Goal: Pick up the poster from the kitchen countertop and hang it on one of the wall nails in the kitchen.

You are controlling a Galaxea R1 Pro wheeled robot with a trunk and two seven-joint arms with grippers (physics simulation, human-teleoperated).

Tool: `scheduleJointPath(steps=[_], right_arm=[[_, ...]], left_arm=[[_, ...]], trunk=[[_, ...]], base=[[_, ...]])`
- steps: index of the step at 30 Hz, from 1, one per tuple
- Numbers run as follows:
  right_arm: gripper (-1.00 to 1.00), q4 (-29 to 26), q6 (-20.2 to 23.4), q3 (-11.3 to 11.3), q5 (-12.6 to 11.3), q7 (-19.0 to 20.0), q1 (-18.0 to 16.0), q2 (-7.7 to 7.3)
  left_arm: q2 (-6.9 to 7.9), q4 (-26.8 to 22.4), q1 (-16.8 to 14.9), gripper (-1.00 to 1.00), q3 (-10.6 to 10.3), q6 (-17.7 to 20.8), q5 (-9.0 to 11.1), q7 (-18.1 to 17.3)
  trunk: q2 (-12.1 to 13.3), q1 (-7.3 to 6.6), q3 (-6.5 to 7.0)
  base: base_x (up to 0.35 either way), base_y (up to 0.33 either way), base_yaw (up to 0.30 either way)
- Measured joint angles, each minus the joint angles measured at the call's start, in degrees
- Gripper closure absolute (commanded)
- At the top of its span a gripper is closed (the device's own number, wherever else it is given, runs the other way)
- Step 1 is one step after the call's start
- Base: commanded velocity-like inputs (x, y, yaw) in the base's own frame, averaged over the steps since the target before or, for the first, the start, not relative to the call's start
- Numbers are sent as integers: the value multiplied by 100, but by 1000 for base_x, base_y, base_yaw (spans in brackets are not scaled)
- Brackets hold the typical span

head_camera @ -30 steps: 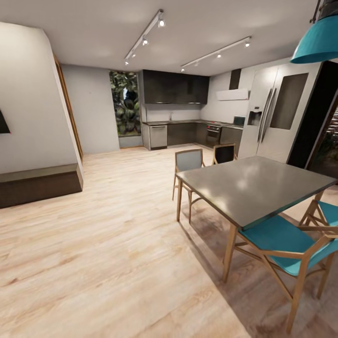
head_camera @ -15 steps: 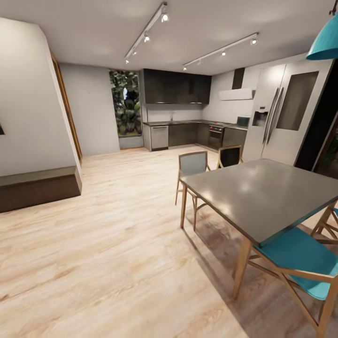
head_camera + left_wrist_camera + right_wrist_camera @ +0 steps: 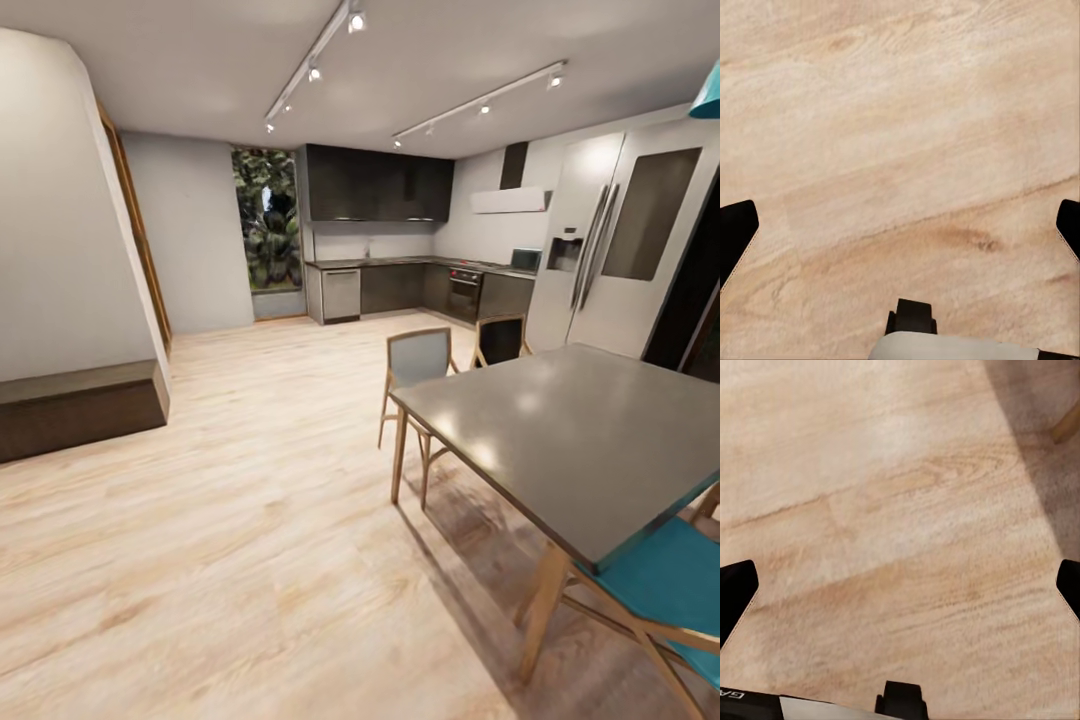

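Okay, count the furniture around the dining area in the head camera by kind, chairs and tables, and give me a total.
Dining table: 1
Grey-backed chair at the table's far end: 1
Dark-backed chair beside it: 1
Teal-seated chairs at the near side, cut off by the picture's edge: 2
Total: 5 pieces, 4 chairs and 1 table.
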Motion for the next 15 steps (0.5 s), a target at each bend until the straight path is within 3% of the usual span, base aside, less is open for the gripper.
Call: scheduleJointPath(steps=[15], right_arm=[[-100,6,3,-8,7,0,-1,-7]], left_arm=[[0,0,0,-100,0,-2,0,0]], trunk=[[0,0,0]], base=[[336,87,0]])
